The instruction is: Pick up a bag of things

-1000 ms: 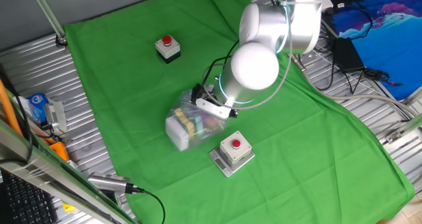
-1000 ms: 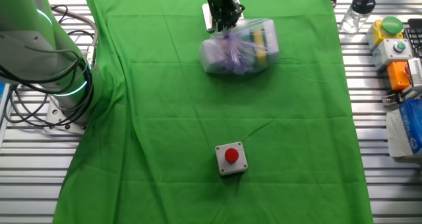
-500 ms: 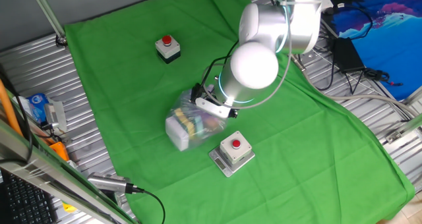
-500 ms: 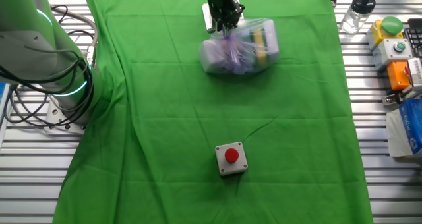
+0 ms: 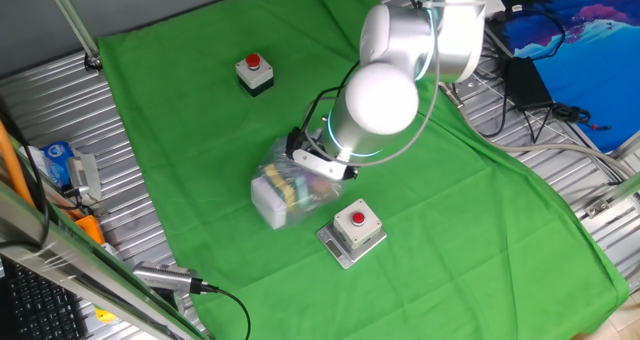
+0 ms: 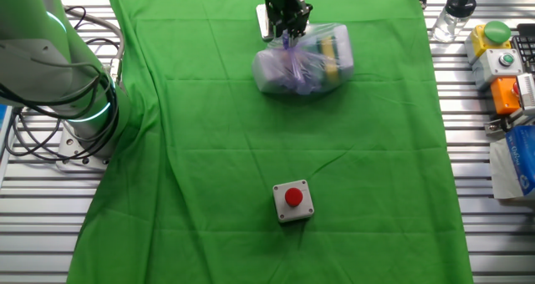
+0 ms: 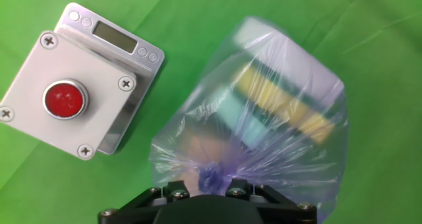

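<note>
The bag of things is a lumpy clear plastic bag with a white block, a yellow-green sponge and purple bits inside. It lies on the green cloth. It also shows in the other fixed view and fills the hand view, a little blurred. My gripper is right above it, and the gathered purple top of the bag sits between the partly open fingers. The gripper also shows in one fixed view and in the other fixed view.
A grey box with a red button stands right beside the bag, and it shows close by in the hand view. A second one stands farther off on the cloth. Tools and boxes lie on the metal table beside the cloth.
The arm has barely moved, with the bag's top still between the fingers. The bag's body stays in about the same place on the cloth.
</note>
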Available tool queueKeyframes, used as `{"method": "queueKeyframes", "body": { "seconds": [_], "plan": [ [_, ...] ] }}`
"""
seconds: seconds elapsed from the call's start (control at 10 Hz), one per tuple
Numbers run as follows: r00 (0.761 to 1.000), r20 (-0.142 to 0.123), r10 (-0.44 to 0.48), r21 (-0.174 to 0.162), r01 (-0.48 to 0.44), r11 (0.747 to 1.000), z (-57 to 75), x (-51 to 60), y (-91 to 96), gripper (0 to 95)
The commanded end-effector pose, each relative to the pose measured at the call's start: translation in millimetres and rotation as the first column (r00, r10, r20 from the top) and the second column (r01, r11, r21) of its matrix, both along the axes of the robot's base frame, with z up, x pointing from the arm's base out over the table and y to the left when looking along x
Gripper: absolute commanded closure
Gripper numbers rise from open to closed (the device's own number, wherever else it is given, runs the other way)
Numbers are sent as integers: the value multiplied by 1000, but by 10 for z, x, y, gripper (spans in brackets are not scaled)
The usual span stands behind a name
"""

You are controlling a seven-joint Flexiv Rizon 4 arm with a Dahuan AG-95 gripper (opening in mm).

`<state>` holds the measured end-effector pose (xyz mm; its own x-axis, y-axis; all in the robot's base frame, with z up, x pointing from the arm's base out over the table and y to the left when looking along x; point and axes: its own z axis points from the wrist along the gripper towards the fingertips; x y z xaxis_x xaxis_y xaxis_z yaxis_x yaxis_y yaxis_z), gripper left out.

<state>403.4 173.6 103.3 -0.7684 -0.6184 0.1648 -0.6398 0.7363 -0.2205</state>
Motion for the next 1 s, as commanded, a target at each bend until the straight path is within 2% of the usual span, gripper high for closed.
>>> {"method": "queueKeyframes", "body": {
  "seconds": [0.1,0.5,0.6,0.7,0.8,1.0],
  "plan": [
    [1000,0,1,1,-1,1000,1,-5,4,570],
    [1000,-7,8,-2,-8,1000,-7,-17,11,570],
    [1000,-7,8,-3,-8,1000,-10,-21,13,760],
    [1000,-8,7,-5,-7,1000,-12,-20,16,760],
    [1000,-8,4,-6,-4,1000,-18,-17,26,950],
    [1000,-8,4,-4,-4,1000,-24,-14,38,950]
  ]
}}
